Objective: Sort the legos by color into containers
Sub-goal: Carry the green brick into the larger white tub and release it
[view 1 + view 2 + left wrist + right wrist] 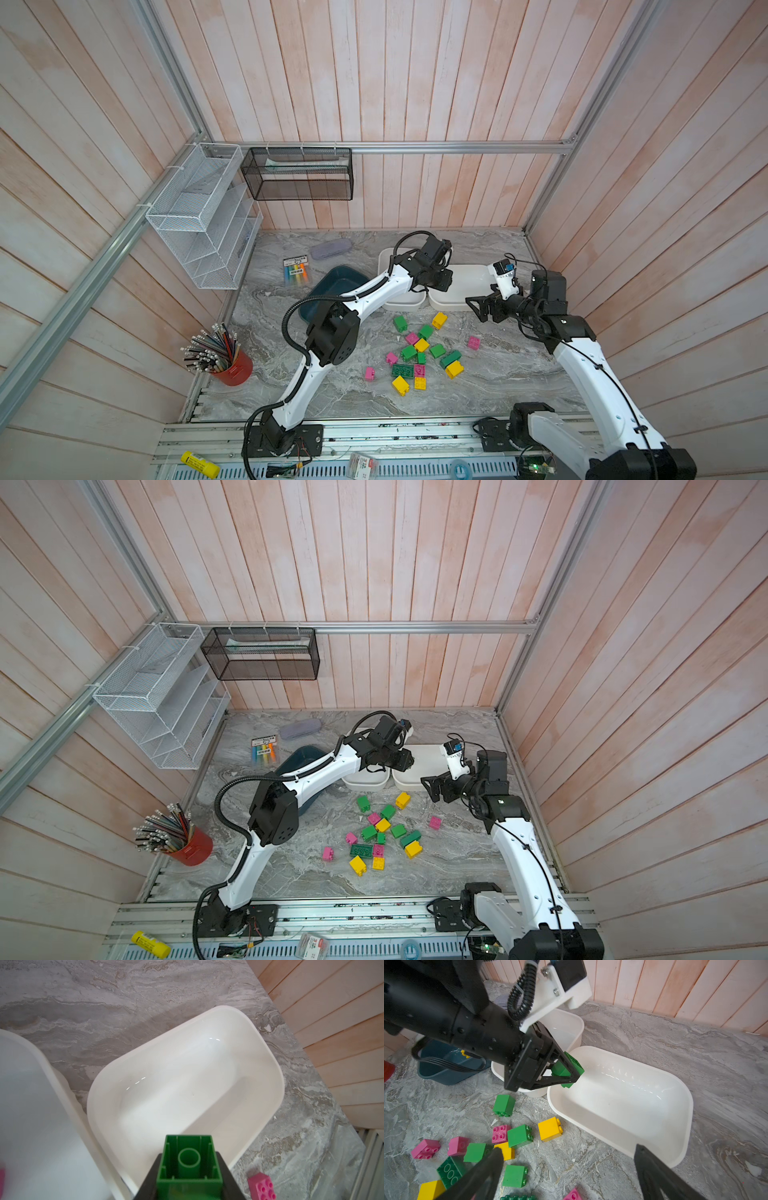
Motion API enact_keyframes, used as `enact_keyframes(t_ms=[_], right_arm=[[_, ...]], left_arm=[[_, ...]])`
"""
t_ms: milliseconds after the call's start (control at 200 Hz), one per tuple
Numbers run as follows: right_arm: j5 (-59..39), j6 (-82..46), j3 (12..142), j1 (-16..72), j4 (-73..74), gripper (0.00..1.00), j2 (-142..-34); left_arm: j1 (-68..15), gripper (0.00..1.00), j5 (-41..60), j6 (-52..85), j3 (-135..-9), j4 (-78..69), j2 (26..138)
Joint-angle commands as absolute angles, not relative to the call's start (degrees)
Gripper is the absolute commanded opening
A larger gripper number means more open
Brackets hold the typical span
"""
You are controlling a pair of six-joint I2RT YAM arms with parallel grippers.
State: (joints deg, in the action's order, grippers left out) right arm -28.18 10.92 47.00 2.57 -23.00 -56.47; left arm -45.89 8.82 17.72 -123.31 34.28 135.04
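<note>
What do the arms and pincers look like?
The left arm and right arm have white shells with black joints. A black corrugated hose follows the left one; a thin black cable the right. The left pincer and right pincer are black, triangular and openwork.

**Desk (511, 374): clearances and obstructions**

- **Free:**
  - Bare stretch between the bricks (422, 345) and the right arm (582, 361), down to the front edge.
  - Back-right corner behind the right white tub (449, 305).
  - That tub's interior, open from above toward its right end.
- **Blocked, centre:** The bricks lie close together with narrow gaps. One pink brick (473, 342) sits apart toward the right edge.
- **Blocked, back:**
  - The left arm (374, 293) slants from the front edge over the teal tub (332, 276) and the left white tub (401, 306).
  - The left gripper (568, 1073), clamped on a green brick (189, 1159), hangs over the right white tub's left end.
  - The right gripper (568, 1150), jaws wide, hovers at that tub's front rim.
- **Back-left corner:** marker pack (296, 271), grey case (331, 249), wall rack (199, 224) overhanging.
- **Front-left corner:** pencil cup (235, 368).
</note>
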Motion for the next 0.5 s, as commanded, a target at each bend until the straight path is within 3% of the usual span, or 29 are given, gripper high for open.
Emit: enact_keyframes(t_ms=[0, 95, 255, 340, 425, 495], right_arm=[[-26.95, 10.40, 48.64, 2.20, -22.59, 0.98, -55.70], [-26.24, 10.90, 49.15, 2.11, -23.33, 0.98, -55.68], [-25.75, 11.73, 50.00, 2.03, -24.78, 0.98, -55.36], [-27.04, 11.35, 50.16, 2.07, -25.16, 0.98, -55.35], [-29.27, 11.34, 50.51, 2.07, -26.14, 0.98, -56.05], [-30.12, 10.89, 50.21, 2.02, -25.75, 0.98, -55.75]], left_arm=[[-46.23, 0.17, 7.32, 19.08, -126.84, 29.37, 138.56], [-46.23, 0.24, 5.97, 18.55, -130.12, 32.33, 141.68], [-46.23, 0.54, 4.58, 18.28, -130.47, 33.36, 138.91], [-46.23, 0.78, 5.15, 18.10, -130.80, 34.74, 135.85], [-46.23, 0.86, 6.33, 17.25, -129.59, 37.24, 131.63], [-46.23, 0.87, 6.49, 16.73, -126.88, 40.19, 127.43]])
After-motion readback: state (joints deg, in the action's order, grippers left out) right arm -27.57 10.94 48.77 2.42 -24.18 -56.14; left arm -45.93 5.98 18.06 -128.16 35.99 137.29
